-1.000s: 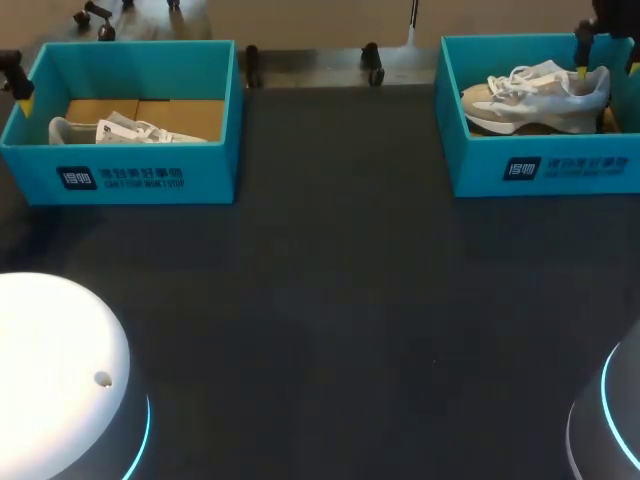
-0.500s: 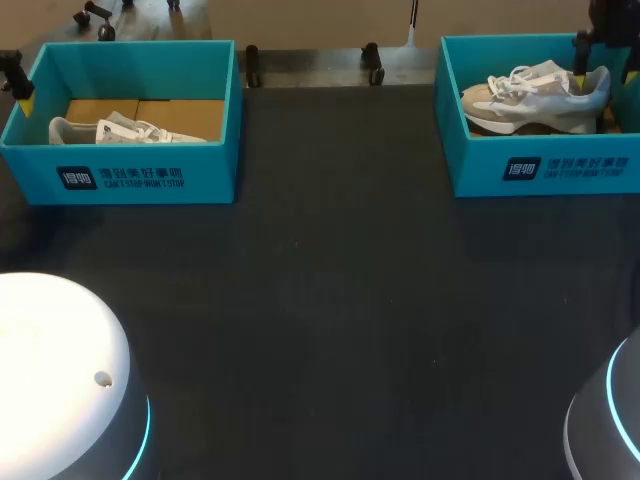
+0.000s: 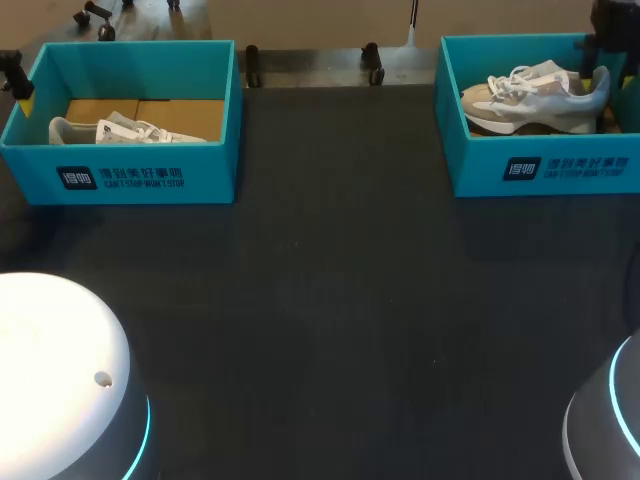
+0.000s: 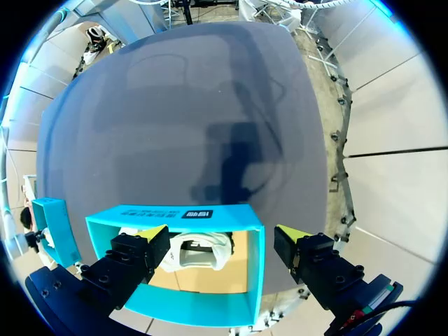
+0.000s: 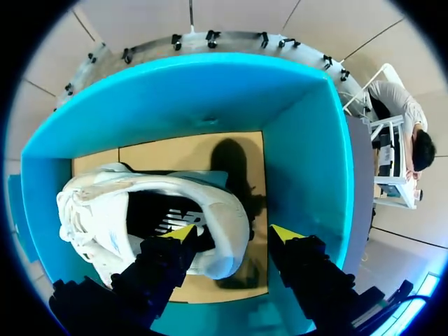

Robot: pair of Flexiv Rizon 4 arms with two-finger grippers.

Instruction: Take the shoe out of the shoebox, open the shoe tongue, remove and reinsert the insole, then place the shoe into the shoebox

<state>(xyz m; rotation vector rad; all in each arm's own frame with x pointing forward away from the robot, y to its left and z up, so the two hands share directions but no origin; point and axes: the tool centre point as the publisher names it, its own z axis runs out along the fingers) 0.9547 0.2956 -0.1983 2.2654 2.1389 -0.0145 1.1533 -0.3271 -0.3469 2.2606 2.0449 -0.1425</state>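
Your right gripper (image 5: pixel 232 236) sits open astride the heel of the light white mesh sneaker (image 5: pixel 105 210) in the teal cardboard shoebox (image 5: pixel 210 98), so I'd pinch that stiffer-looking collar.

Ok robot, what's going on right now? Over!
Right gripper open, straddling shoe heel in its box. Left gripper open above other box. Nothing in the way.

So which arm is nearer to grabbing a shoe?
Probably the right. The right pincer is down in its shoebox, open fingers straddling the heel of the shoe. The left pincer hangs open above its own box.
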